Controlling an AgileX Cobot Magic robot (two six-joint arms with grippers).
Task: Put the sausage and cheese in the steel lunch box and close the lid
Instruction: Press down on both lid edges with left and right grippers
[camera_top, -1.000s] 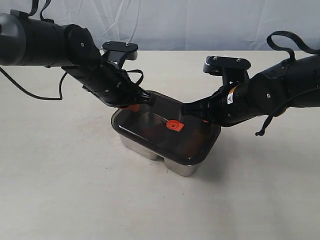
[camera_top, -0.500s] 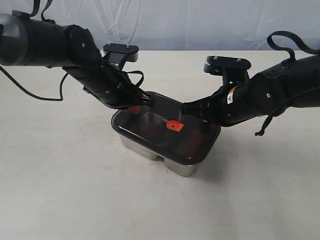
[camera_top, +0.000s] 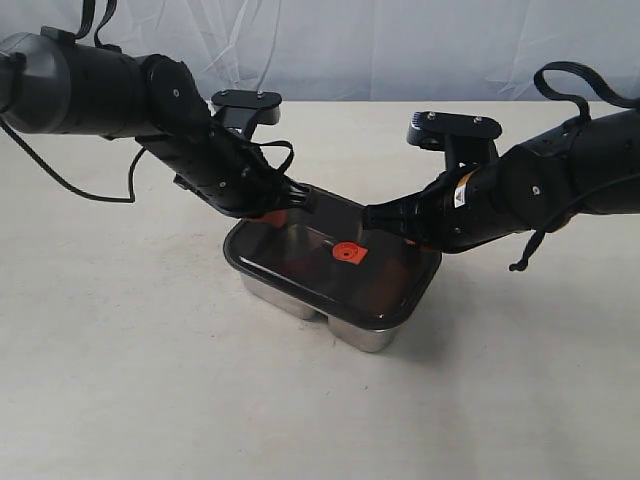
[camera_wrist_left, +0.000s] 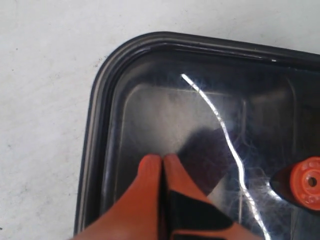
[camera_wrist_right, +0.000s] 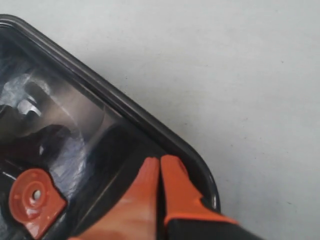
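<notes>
The left gripper (camera_wrist_left: 162, 159) has its two orange fingers (camera_wrist_left: 147, 172) shut tight together, with no gap between them and nothing held. Their tips rest on the flat panel of the lid (camera_wrist_left: 150, 107), just inside one short side. A dark shadow meets them there, so they appear to touch the plastic. Beyond these tips and off to one side sits the orange valve tab (camera_wrist_left: 306, 181).

The right gripper (camera_wrist_right: 160, 160) is likewise closed and empty, its fingers (camera_wrist_right: 175, 175) pressed side by side. Their tips lie on the lid (camera_wrist_right: 75, 115) close to its raised rim. The valve tab (camera_wrist_right: 34, 200) is nearby on the panel side, and the bare table (camera_wrist_right: 240, 75) lies past the rim.

From the exterior view, the left gripper (camera_top: 292, 200) and right gripper (camera_top: 375, 218) come down at opposite ends of the lid (camera_top: 290, 260), with the valve tab (camera_top: 347, 252) between them. The lid lies flat on the steel lunch box (camera_top: 365, 338), covering its whole mouth. Only the shiny lower walls show beneath the rim. The smoky plastic is too dark to make out the sausage or the cheese. The box stands on the pale table (camera_top: 150, 380).
</notes>
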